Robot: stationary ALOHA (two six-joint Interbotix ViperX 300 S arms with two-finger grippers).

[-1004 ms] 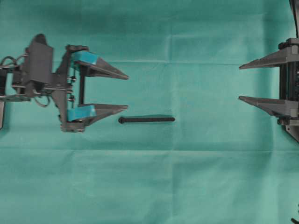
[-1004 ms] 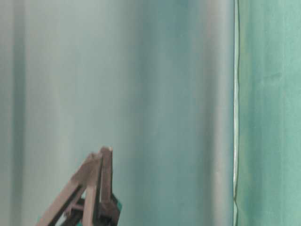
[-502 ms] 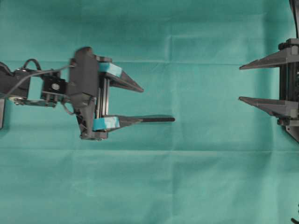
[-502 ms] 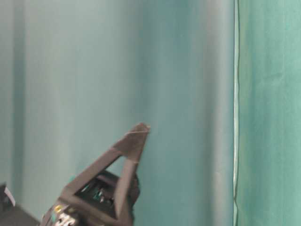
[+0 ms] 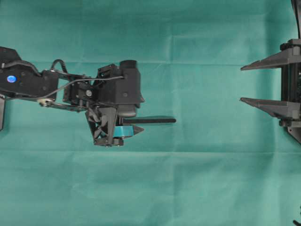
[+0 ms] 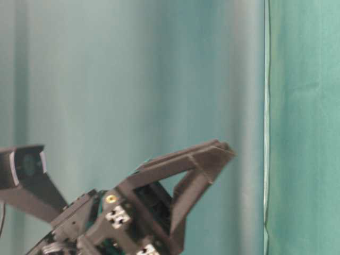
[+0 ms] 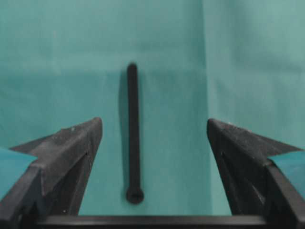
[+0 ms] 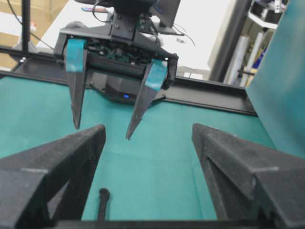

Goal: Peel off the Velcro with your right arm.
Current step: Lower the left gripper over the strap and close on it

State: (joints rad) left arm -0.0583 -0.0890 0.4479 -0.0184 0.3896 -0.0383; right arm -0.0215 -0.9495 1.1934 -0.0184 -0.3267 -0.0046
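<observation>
A teal cloth (image 5: 188,188) covers the table, with no container on it. The left arm (image 5: 28,82) reaches in over the cloth, its teal-taped left gripper (image 7: 153,131) pointing down with jaws spread wide and nothing between the pads. The right arm (image 5: 292,89) sits at the far edge, well apart; the right gripper (image 5: 244,84) has its plain black fingers parted and empty. The Velcro (image 5: 155,120) lies flat on the cloth, one end under the left gripper, and in the left wrist view it runs lengthwise between the two fingers without touching either.
</observation>
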